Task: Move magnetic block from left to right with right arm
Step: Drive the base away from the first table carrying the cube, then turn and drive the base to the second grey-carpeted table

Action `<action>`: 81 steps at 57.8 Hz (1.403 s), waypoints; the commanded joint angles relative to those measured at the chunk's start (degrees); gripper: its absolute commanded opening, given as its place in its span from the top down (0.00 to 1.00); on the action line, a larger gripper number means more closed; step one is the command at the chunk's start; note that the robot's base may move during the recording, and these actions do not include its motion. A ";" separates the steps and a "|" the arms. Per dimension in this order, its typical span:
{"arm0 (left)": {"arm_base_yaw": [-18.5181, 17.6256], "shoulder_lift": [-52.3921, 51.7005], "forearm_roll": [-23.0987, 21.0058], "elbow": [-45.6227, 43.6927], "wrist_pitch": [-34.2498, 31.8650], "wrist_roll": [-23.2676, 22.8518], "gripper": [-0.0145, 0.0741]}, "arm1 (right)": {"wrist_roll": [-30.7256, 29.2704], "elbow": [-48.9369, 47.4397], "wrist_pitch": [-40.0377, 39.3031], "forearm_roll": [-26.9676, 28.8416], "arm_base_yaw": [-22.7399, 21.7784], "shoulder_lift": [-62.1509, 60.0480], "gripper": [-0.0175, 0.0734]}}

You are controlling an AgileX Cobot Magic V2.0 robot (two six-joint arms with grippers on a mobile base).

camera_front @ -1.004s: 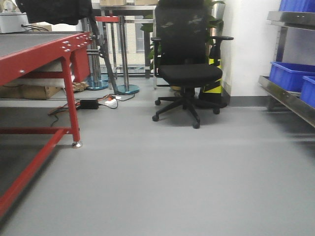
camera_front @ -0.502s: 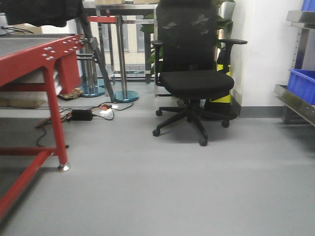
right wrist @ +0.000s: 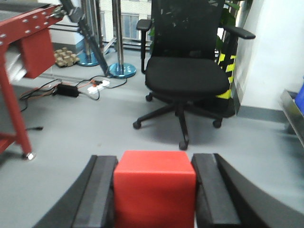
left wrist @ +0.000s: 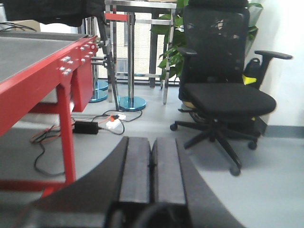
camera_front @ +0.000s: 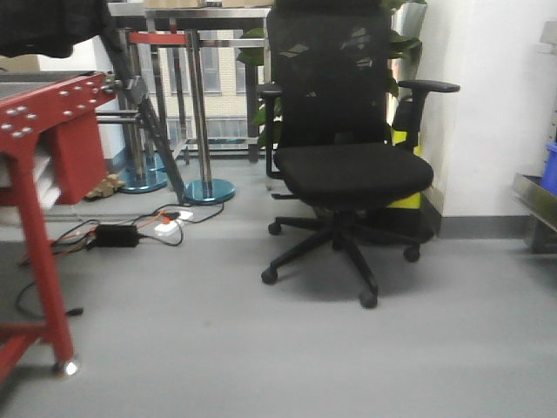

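Red matte cube (right wrist: 154, 190), clamped by right pincer (right wrist: 154, 161)

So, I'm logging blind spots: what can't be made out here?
Right wrist: block underside cut off by lower edge, sides covered by right gripper.
Left wrist: left gripper base blurred at bottom edge.
Front: neither gripper nor block in frame; table cut by left edge.

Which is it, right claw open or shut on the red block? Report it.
Shut on it. In the right wrist view, the right claw presses flush against both sides of the magnetic block.
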 commanded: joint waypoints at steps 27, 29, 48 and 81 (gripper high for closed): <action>-0.35 -0.58 -0.27 0.38 -4.77 -0.34 0.98 | -0.36 -1.90 -4.91 -1.41 -0.24 0.69 0.59; -0.35 -0.58 -0.27 0.38 -4.77 -0.34 0.98 | -0.36 -1.90 -4.91 -1.41 -0.24 0.69 0.59; -0.35 -0.58 -0.27 0.38 -4.77 -0.34 0.98 | -0.36 -1.90 -4.91 -1.41 -0.24 0.69 0.59; -0.35 -0.58 -0.27 0.38 -4.77 -0.34 0.98 | -0.36 -1.90 -4.91 -1.41 -0.24 0.69 0.59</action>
